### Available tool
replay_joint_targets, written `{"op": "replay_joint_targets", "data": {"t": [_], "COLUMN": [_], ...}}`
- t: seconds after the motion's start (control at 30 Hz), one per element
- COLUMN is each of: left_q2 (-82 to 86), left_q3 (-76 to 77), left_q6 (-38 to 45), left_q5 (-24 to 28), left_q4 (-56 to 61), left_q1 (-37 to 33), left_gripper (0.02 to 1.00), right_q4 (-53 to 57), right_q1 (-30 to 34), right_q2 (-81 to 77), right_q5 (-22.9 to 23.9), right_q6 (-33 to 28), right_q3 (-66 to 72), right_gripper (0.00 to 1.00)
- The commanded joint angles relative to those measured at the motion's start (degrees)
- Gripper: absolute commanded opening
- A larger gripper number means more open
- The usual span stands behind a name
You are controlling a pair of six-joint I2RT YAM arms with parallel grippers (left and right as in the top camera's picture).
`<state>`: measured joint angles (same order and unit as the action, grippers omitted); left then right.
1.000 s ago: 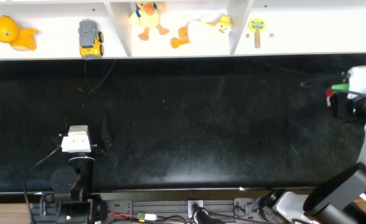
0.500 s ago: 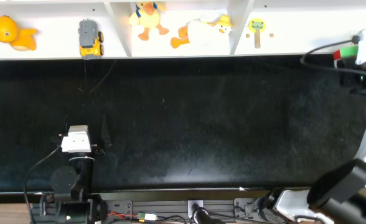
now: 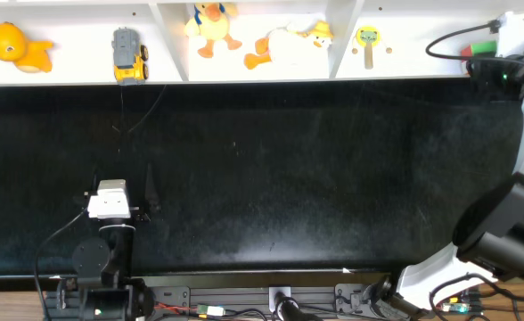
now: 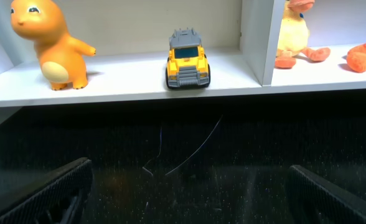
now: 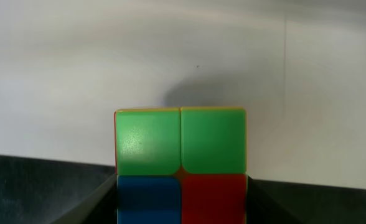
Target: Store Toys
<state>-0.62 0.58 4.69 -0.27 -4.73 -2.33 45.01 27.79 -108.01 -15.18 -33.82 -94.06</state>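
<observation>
right gripper (image 5: 180, 202) is closed on the puzzle cube (image 5: 180, 140), one finger on each side face, green tiles on top, blue and red below; cube is at the far right end of the white shelf (image 3: 422, 62), so the key relation is cube vs shelf floor: white floor lies directly ahead of and under the jaws, black table (image 3: 289, 169) edge is just behind the fingers, so it looks only just past the front lip; a soft shadow on the floor beyond the cube suggests it's hanging a little above, not seated, but I can't tell contact for sure; cube has no long axis, faces look square to the shelf, so no rotation needed by my read, just forward a bit, down, then release; right arm is the only one in play, left gripper (image 4: 189, 193) is parked low over the table well back from the shelf, fingers spread wide, nothing in them, facing the left bay; count: 1 cube (in hand), 5 toys already shelved: 1 orange figure (image 3: 17, 46) and 1 yellow toy truck (image 3: 129, 53) in the left bay, 2 plush ducks in the middle bay (yellow duck (image 3: 210, 25) sitting, white duck (image 3: 289, 45) on its side), 1 green rattle (image 3: 367, 40) right of the second divider, well apart from the cube; risk: letting go this near the lip could tip it back onto the table
</observation>
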Motion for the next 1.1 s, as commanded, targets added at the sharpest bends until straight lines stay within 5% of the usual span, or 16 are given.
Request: {"op": "replay_joint_targets", "data": {"t": [0.03,1.1], "left_q2": [0.46,0.46], "left_q3": [-0.13,-0.13], "left_q6": [0.90,0.90], "left_q5": [0.15,0.15], "left_q4": [-0.13,-0.13], "left_q1": [0.11,0.11], "left_gripper": [0.998,0.998], "right_q4": [-1.62,-8.28], "right_q1": [-1.25,-3.02], "right_q2": [-2.67,-6.14], "right_q5": [-0.81,-0.83], "right_q6": [1.18,5.60], "right_q3": [-2.49,-2.60], "right_gripper": [0.421,0.439]}}
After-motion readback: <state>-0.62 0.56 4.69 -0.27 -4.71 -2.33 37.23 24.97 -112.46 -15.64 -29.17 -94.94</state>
